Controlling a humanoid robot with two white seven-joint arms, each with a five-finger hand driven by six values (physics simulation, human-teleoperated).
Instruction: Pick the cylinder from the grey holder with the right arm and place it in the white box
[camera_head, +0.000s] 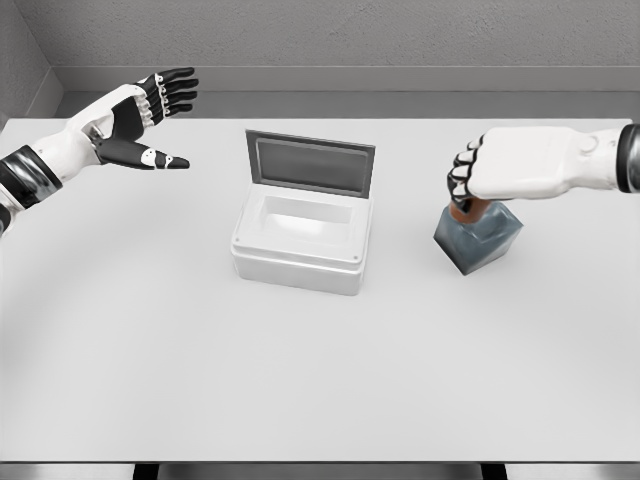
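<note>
1. White box (302, 243) stood open at the middle of the table (320, 390).
2. Right hand (500, 165) reached down, fingers (462, 180) closed around the brown cylinder (466, 210), mostly hidden, in the grey holder (480, 238).
3. Left hand (145, 115) hovered at far left, fingers spread.

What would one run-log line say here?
right hand: gripping brown cylinder in grey holder | left hand: open, raised | white lidded box: open

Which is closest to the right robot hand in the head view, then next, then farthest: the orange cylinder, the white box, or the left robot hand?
1. Orange-brown cylinder, in the fingers of the right robot hand, standing in the grey holder.
2. White plastic box with open grey lid, mid-table, to its left.
3. Left robot hand, far left, raised open.
</note>
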